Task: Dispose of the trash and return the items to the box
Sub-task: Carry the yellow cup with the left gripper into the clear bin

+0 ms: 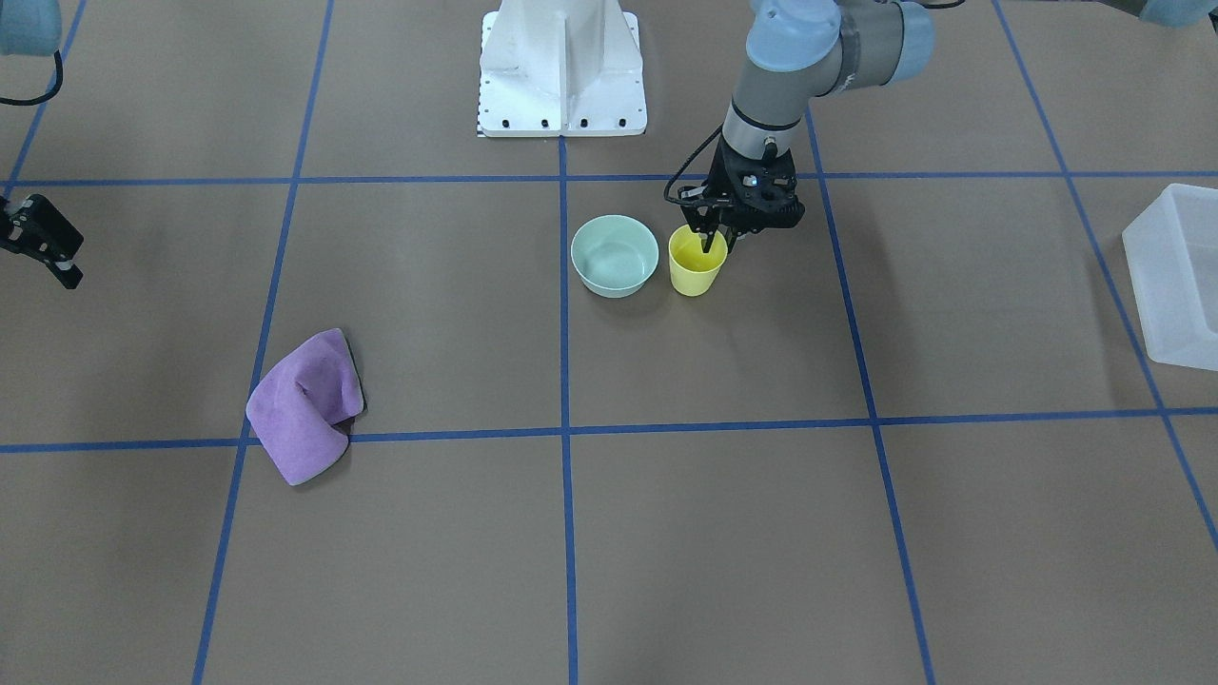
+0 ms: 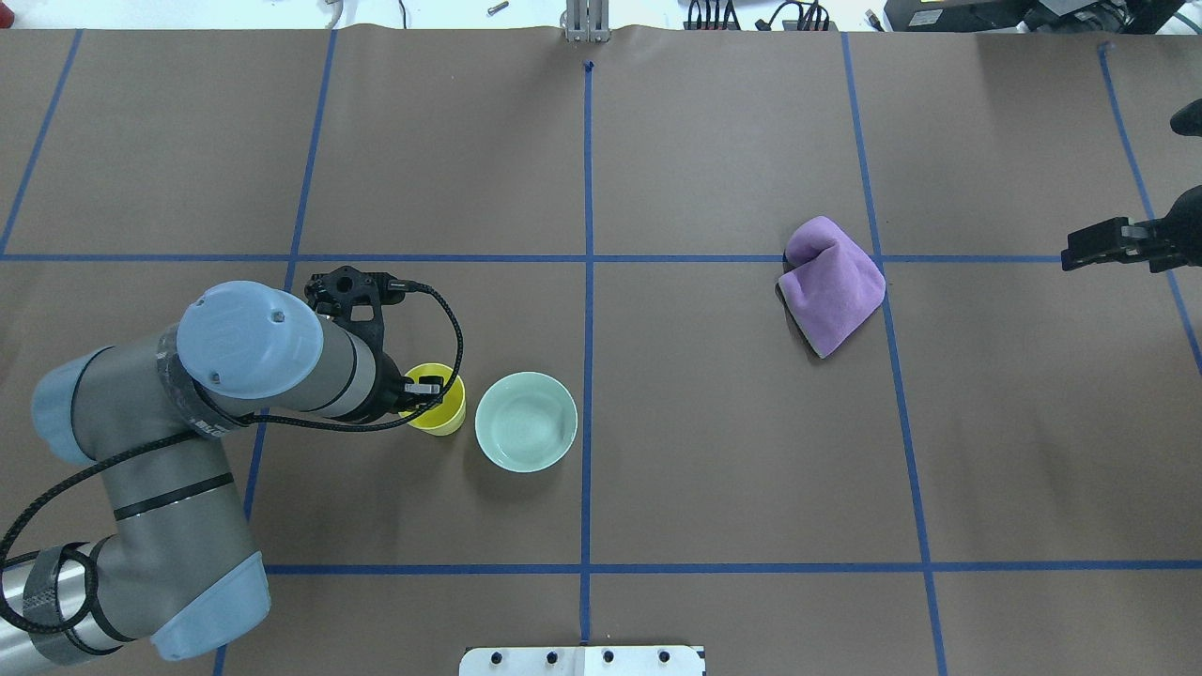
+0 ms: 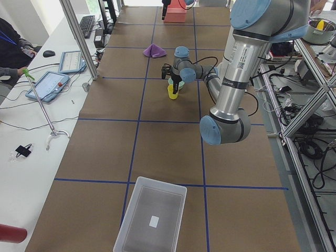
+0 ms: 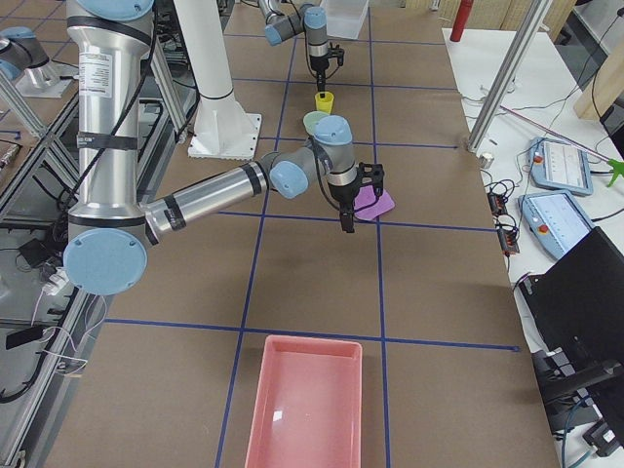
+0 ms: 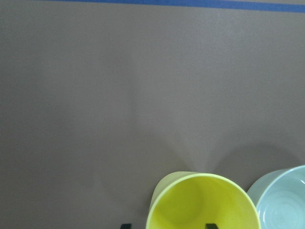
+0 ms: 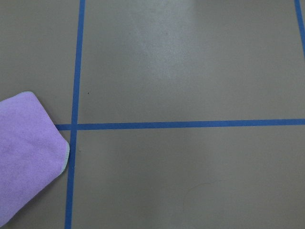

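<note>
The pale mint-green bowl (image 1: pixel 615 254) stands upright on the table, next to a yellow cup (image 1: pixel 697 266). Both also show in the overhead view, the bowl (image 2: pixel 526 421) and the cup (image 2: pixel 441 413). My left gripper (image 1: pixel 709 243) is closing and low over the cup. In the left wrist view one finger is inside the cup (image 5: pixel 202 202) and one outside its wall. My right gripper (image 2: pixel 1071 255) looks open and empty, hanging far off near a purple cloth (image 2: pixel 834 282). The frosted white box (image 1: pixel 1175 276) sits at the table's end on my left.
The purple cloth (image 1: pixel 306 404) lies folded on a blue tape line. A pink bin (image 4: pixel 307 405) stands at the table's end on my right. The white robot base (image 1: pixel 561 67) is at the table's back edge. Operators' desks with tablets (image 3: pixel 47 84) border the far side.
</note>
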